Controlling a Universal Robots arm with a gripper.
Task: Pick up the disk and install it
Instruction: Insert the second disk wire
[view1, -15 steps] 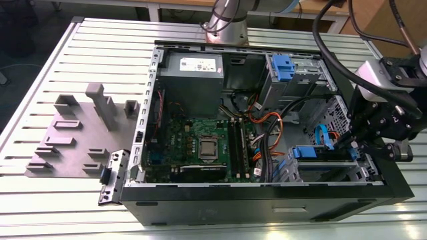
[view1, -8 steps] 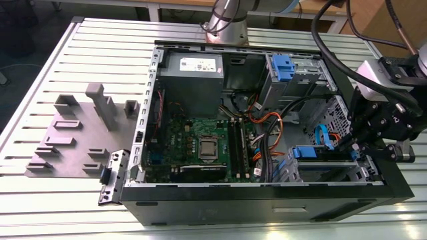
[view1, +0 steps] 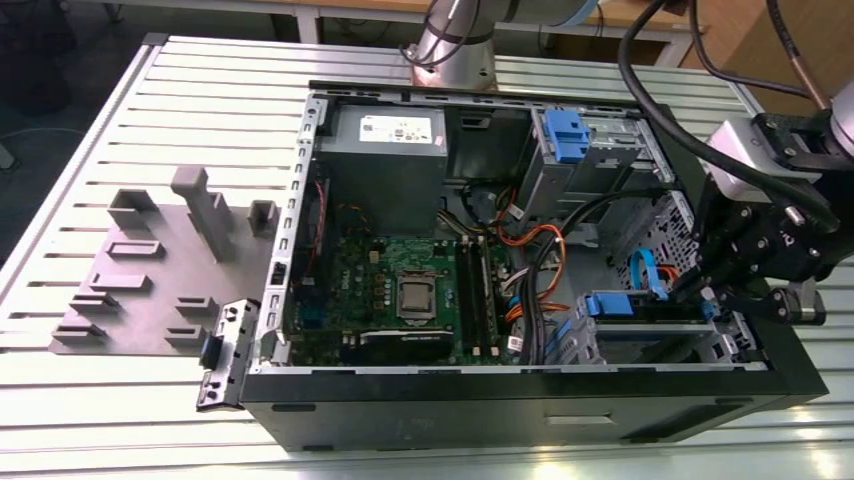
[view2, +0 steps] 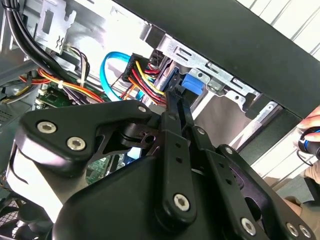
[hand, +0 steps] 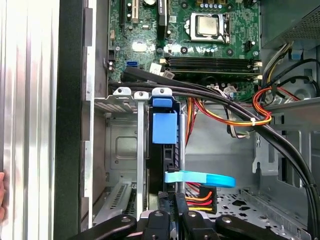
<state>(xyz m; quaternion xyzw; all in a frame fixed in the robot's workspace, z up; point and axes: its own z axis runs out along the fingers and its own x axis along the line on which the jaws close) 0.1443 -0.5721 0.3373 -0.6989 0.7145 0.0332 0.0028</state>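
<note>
The disk (hand: 164, 127) stands edge-on in the metal drive cage (hand: 117, 150) at the case's front corner, and its blue carrier end faces out. In the exterior view that blue end (view1: 610, 303) sits at the exterior view's right, inside the open computer case (view1: 534, 395). My gripper (hand: 172, 197) is right behind the disk's edge with its fingers pressed together and nothing visibly between them. In the second wrist view my gripper's (view2: 173, 95) tips reach the blue carrier (view2: 192, 85). In the exterior view the black gripper (view1: 707, 295) hangs over the case's right wall.
Orange, red and black cables (hand: 235, 117) and a light-blue flat cable (hand: 200, 178) run close beside the cage. The motherboard (view1: 400, 290) and grey power supply (view1: 387, 135) fill the case. Grey fixtures (view1: 160, 260) stand at the exterior view's left. A person's hand (view2: 310, 135) is outside the case.
</note>
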